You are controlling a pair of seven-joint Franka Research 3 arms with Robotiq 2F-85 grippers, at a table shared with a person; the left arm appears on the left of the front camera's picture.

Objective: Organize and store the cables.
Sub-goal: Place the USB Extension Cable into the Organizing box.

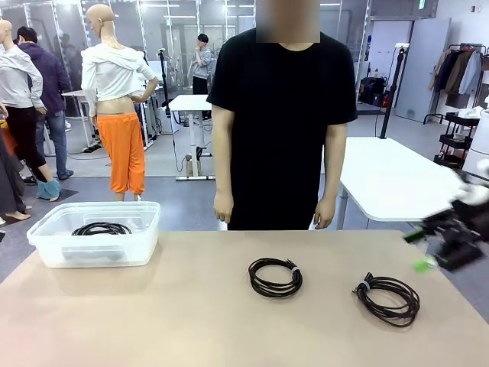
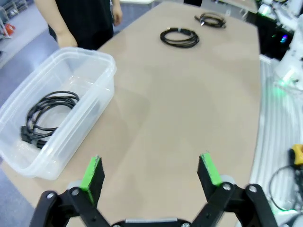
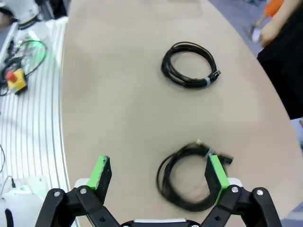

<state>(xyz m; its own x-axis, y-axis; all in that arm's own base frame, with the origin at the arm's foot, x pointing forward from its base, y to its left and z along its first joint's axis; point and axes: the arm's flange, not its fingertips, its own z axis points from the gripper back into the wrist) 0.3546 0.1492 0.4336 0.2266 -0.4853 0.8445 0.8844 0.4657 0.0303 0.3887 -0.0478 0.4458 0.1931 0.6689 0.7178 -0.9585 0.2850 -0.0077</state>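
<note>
Two coiled black cables lie loose on the tan table: one in the middle [image 1: 275, 277] and one to the right [image 1: 388, 297]. Another cable [image 1: 102, 228] lies inside the clear plastic box [image 1: 46, 245] at the left. My right gripper [image 1: 419, 251] hovers, blurred, at the table's right edge. In the right wrist view it [image 3: 158, 171] is open above the nearer coil [image 3: 187, 182], with the other coil [image 3: 189, 64] farther off. My left gripper [image 2: 150, 169] is open over bare table beside the box [image 2: 102, 61], which holds a cable [image 2: 47, 113].
A person in a black shirt [image 1: 281, 115] stands at the far edge with both hands hanging down. A red emergency button [image 3: 15, 80] and loose wiring lie off the table's side. Bare tabletop lies between the box and the coils.
</note>
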